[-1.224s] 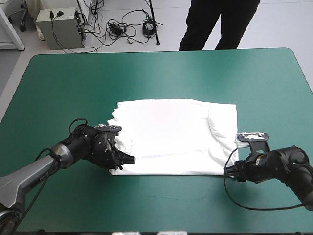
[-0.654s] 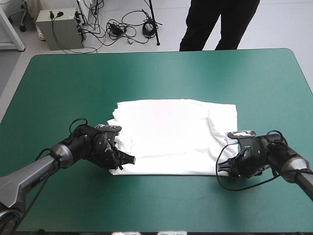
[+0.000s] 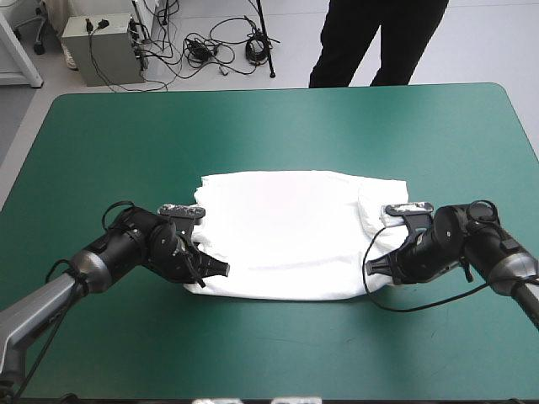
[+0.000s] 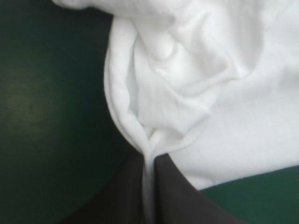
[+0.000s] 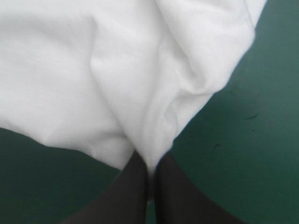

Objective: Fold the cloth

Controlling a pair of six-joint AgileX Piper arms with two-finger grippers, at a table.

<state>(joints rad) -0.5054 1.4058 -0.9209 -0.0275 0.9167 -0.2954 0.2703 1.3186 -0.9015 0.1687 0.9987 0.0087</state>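
Left pincer (image 3: 221,271) and right pincer (image 3: 376,270) are pinched on the T-shirt (image 3: 295,227) toward the table's (image 3: 269,135) near edge, cloth between their tips.

Beyond your teal-green surface (image 3: 278,126) lies a pale grey floor (image 3: 472,42); a grey equipment box (image 3: 101,46) stands far left, black cables (image 3: 210,42) tangled beside it.

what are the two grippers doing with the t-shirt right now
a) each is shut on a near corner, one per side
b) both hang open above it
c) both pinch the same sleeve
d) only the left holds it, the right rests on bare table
a: the left gripper is at the near left corner of the T-shirt, the right gripper at its near right corner, and each wrist view shows white cloth pinched between all-but-shut black fingers.
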